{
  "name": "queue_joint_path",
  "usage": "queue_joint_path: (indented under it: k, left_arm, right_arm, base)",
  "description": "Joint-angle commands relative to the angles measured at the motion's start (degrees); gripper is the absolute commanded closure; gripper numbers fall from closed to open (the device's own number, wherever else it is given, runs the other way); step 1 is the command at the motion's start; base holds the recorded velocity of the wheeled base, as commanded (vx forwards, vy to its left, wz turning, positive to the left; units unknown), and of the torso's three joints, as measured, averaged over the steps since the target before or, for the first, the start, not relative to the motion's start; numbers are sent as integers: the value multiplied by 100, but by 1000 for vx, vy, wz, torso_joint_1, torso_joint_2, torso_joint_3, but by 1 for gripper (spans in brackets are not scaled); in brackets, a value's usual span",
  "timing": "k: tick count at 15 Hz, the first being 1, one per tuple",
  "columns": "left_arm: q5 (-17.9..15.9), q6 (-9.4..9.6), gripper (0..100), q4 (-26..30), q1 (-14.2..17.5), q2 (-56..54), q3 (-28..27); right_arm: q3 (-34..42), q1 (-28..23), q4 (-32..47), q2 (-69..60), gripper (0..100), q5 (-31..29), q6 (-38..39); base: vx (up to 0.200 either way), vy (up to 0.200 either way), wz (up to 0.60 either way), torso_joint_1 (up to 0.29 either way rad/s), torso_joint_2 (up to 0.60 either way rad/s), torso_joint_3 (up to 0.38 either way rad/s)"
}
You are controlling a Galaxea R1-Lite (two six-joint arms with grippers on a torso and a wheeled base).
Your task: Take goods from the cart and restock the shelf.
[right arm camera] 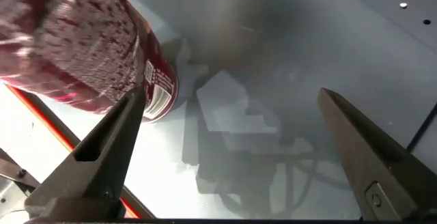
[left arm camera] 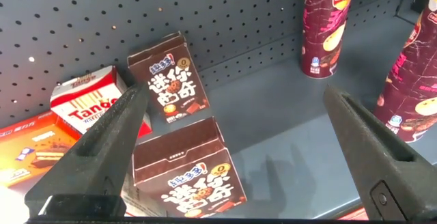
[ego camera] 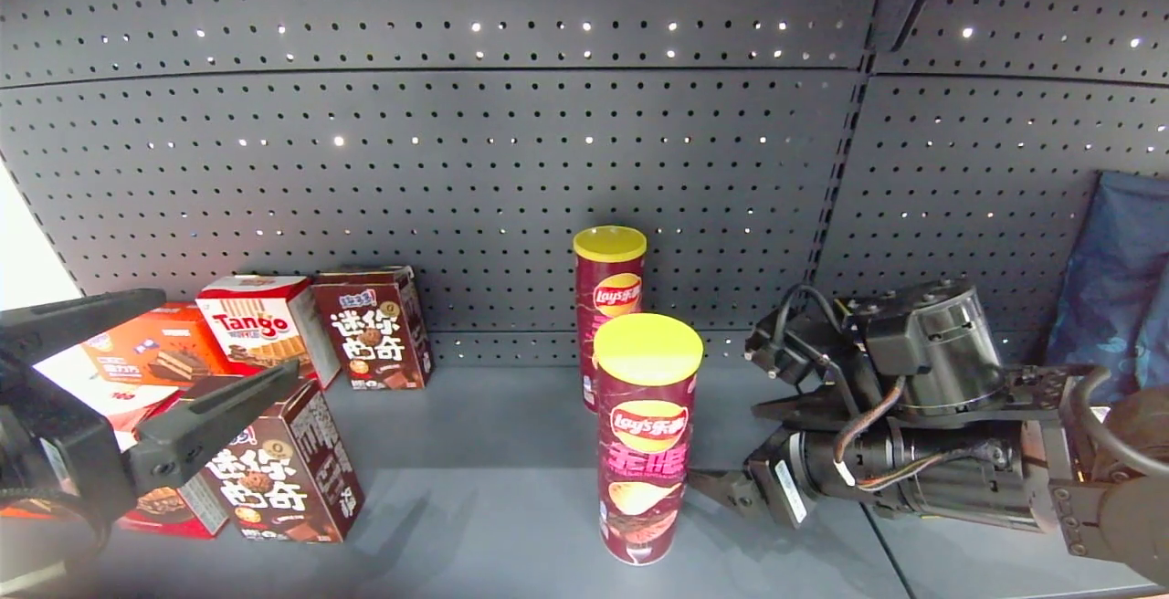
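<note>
Though both arms are up at the grey shelf (ego camera: 475, 453), neither pincer has hold of anything. The right gripper (right arm camera: 231, 98) lies low over the shelf board with its jaws spread wide and only bare board between them. One finger sits just beside the front chip can (ego camera: 644, 439), and I cannot tell whether it touches. That can stands upright near the shelf's front edge, yellow lid on. The rear chip can (ego camera: 608, 307) stands upright too, directly behind it against the perforated back panel (ego camera: 457, 170) (light glints through some of its holes). The left gripper (left arm camera: 235, 91) hangs over the shelf's left end, jaws also wide apart and empty, above a front brown box (ego camera: 283, 471). A rear brown box (ego camera: 374, 325) stands by the panel, touching a red-and-white box (ego camera: 260, 320), with an orange box (ego camera: 155, 348) further left. A blue bag (ego camera: 1119, 261) leans at the far right.
</note>
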Motion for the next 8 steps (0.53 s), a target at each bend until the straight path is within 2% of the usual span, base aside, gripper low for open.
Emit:
queue_joint_path:
  k: [1, 8]
  left_arm:
    - [4, -1, 0, -1, -4, 1, 12]
    - [12, -9, 0, -1, 5, 1, 21]
  right_arm:
    - [-16, 35, -2, 69, 0, 3, -10]
    - [-95, 105, -2, 210, 0, -6, -10]
  base:
    - [0, 0, 0, 0, 0, 0]
    - [0, 0, 0, 0, 0, 0]
